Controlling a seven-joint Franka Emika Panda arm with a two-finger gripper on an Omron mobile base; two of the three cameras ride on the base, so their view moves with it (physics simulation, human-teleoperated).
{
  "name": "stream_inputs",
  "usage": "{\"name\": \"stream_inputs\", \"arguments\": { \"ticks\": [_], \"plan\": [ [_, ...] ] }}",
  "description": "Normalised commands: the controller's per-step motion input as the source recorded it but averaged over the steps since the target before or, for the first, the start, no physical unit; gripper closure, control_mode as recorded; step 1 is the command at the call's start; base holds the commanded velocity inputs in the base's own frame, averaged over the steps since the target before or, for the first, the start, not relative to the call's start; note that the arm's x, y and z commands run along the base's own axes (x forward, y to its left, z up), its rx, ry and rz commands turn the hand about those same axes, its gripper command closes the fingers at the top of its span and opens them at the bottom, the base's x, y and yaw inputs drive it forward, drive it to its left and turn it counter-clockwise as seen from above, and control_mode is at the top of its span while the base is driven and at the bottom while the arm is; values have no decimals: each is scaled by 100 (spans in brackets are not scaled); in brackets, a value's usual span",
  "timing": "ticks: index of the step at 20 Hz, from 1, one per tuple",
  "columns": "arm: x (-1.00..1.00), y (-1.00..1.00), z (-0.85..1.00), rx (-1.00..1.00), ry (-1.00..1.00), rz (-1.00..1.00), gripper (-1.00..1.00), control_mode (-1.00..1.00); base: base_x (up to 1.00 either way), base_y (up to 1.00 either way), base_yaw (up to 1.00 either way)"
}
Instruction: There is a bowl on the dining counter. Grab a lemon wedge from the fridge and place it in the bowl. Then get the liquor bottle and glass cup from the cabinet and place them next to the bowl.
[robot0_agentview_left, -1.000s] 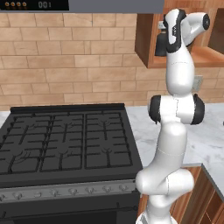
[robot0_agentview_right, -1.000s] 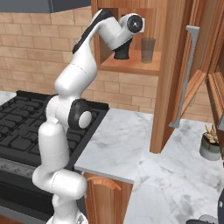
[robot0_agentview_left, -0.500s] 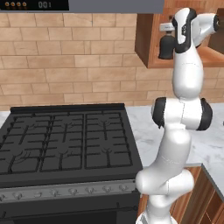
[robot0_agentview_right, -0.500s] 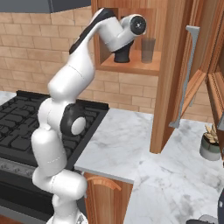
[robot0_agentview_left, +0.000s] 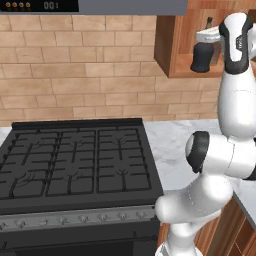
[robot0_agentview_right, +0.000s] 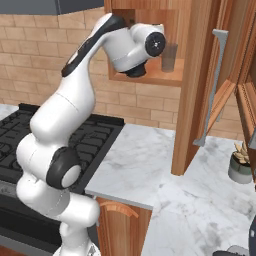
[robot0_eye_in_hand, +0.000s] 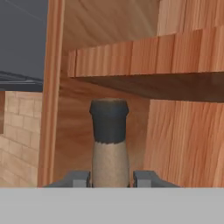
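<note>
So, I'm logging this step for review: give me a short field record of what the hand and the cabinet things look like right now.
hand: in the cabinet, fingers either side of the liquor bottle's neck
liquor bottle: dark, upright at the cabinet's open front
glass cup: upright on the cabinet floor, right of the bottle, not held
stove: black, below left, nothing on it

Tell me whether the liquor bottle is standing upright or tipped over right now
Upright. The liquor bottle stands with its neck and stopper pointing straight up inside the cabinet, and the gripper has its jaws on either side of the neck.
</note>
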Motion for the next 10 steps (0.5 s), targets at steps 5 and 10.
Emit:
{"name": "stream_inputs", "arguments": {
  "ticks": [5,10],
  "plan": [
    [-100,39,22,-11,-17,0,100,-100,0,0,0],
    [-100,43,6,-4,-2,0,100,-100,0,0,0]
  ]
}}
